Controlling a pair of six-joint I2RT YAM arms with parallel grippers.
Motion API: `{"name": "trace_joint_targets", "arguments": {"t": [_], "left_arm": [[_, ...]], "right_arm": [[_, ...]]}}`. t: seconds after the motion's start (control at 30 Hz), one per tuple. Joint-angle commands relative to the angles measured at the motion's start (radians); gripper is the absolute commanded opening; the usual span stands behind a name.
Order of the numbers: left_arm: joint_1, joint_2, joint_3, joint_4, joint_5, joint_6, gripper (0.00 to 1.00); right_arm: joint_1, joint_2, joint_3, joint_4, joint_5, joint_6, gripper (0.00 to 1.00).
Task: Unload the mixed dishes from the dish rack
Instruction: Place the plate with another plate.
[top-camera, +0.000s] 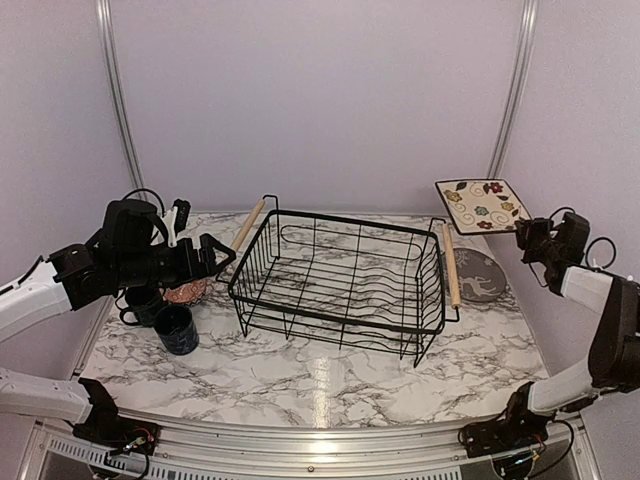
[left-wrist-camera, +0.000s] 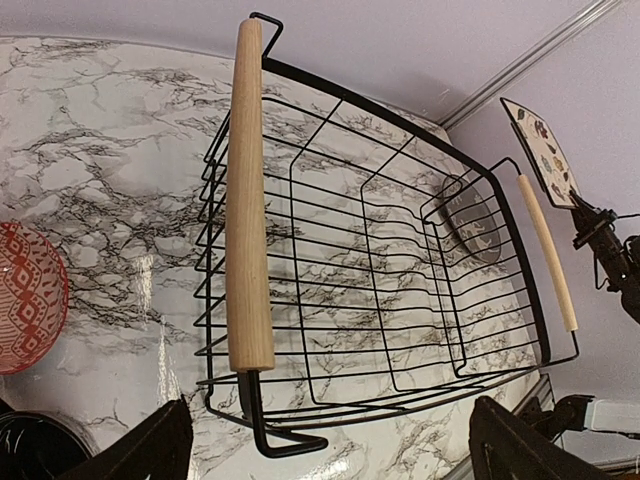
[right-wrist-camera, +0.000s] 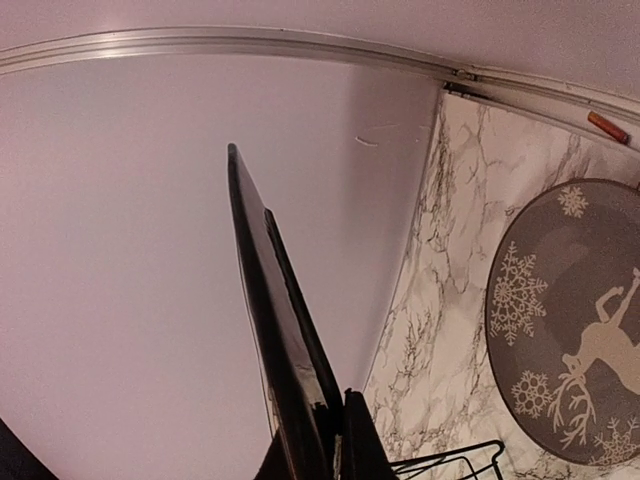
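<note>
The black wire dish rack (top-camera: 340, 280) with wooden handles stands mid-table and holds no dishes; it fills the left wrist view (left-wrist-camera: 380, 270). My right gripper (top-camera: 525, 232) is shut on the square cream floral plate (top-camera: 481, 205), held in the air above the table's right side; the right wrist view shows the plate edge-on (right-wrist-camera: 280, 340). The grey plate (top-camera: 478, 276) with a pale figure lies on the table right of the rack, also in the right wrist view (right-wrist-camera: 570, 320). My left gripper (top-camera: 222, 255) is open and empty beside the rack's left handle. The small bowl (top-camera: 186, 292) and two dark mugs (top-camera: 175, 328) (top-camera: 143, 305) stand at left.
The side walls and metal corner posts (top-camera: 118, 100) close in the table. The back wall stands close behind the held plate. Bare marble table (top-camera: 330, 380) lies in front of the rack.
</note>
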Motion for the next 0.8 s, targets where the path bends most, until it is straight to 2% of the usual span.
{"name": "trace_joint_targets", "arguments": {"t": [0.0,0.57,0.77], "left_arm": [[-0.005,-0.015,-0.017,-0.007,-0.001,0.010,0.99],[-0.005,-0.027,-0.007,-0.021,-0.013,0.014,0.99],[-0.005,-0.029,-0.006,-0.020,-0.008,0.006,0.99]], "right_arm": [[-0.028,-0.100,0.039,0.196,0.010,0.047,0.00],[-0.041,-0.098,-0.031,0.086,0.097,-0.109,0.00],[-0.041,-0.044,-0.089,0.145,0.069,-0.110,0.00]]}}
